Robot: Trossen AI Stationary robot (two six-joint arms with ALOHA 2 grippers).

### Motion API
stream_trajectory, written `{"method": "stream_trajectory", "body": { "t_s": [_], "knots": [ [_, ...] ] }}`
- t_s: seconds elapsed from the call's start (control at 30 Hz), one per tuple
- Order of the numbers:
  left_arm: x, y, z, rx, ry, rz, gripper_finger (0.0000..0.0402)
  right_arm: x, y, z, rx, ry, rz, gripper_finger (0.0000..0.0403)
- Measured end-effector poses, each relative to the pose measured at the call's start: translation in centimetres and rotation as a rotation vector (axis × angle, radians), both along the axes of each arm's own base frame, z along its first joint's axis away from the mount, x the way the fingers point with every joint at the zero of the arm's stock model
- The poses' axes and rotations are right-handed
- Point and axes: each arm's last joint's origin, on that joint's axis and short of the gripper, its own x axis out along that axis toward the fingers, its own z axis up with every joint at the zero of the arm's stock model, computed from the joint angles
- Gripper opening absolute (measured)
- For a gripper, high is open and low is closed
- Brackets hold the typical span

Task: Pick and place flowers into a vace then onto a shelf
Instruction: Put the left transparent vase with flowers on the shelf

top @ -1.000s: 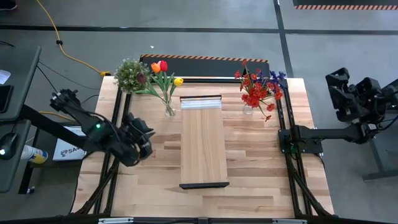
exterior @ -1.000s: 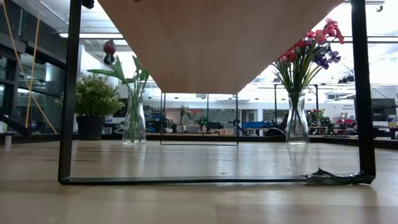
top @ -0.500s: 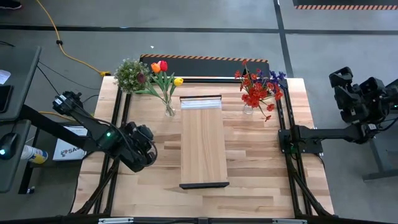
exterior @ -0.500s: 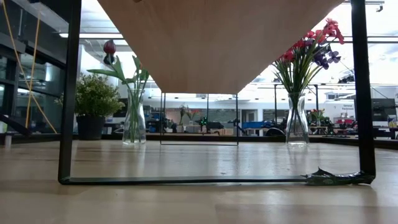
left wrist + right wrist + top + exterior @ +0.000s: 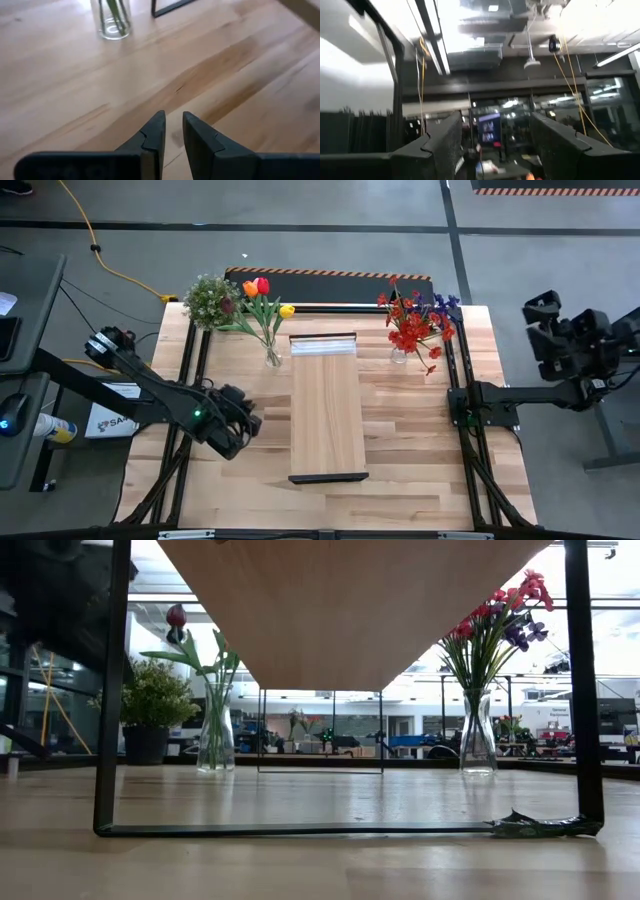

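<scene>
Your left gripper (image 5: 172,131) is nearly closed and empty — go for the tulip vase (image 5: 272,358) like that and you'll knock it over.

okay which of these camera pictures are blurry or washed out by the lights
Right wrist view: soft and smeared, ceiling lights blown out white. Left wrist view: the left hand sharp, the glass vase beyond it blurred. Low view: bright windows behind leave the tulips and the shelf underside backlit. High view: evenly lit, crisp.
</scene>
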Motion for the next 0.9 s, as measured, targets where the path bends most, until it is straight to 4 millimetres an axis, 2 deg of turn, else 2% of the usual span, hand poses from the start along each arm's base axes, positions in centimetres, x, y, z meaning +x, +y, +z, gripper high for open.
{"method": "stream_trajectory", "body": {
  "t_s": [0.13, 0.3, 0.4, 0.7, 0.8, 0.9],
  "knots": [
    [0.0, 0.2, -1.5, 0.021, -0.108, 0.041, 0.0101, 0.5, -0.1, -0.9, 0.019, 0.108, -0.034, 0.0222],
    [-0.5, 1.0, -2.4, 0.181, -0.179, 0.064, 0.0102, 1.0, -0.3, -1.9, 0.048, 0.222, -0.086, 0.0222],
    [-1.1, 1.5, -3.2, 0.26, -0.209, 0.081, 0.0102, 1.0, -0.3, -2.1, 0.062, 0.241, -0.089, 0.0222],
    [-3.1, 3.2, -5.8, 0.278, -0.4, 0.222, 0.0102, 1.0, -0.4, -2.1, 0.094, 0.238, -0.1, 0.0222],
    [-3.0, 3.6, -5.9, 0.276, -0.44, 0.258, 0.0104, 1.0, -0.5, -2.1, 0.104, 0.237, -0.117, 0.0222],
    [-2.7, 4.1, -5.9, 0.284, -0.46, 0.301, 0.0123, 1.0, -0.5, -2.1, 0.111, 0.236, -0.128, 0.0222]
  ]
}}
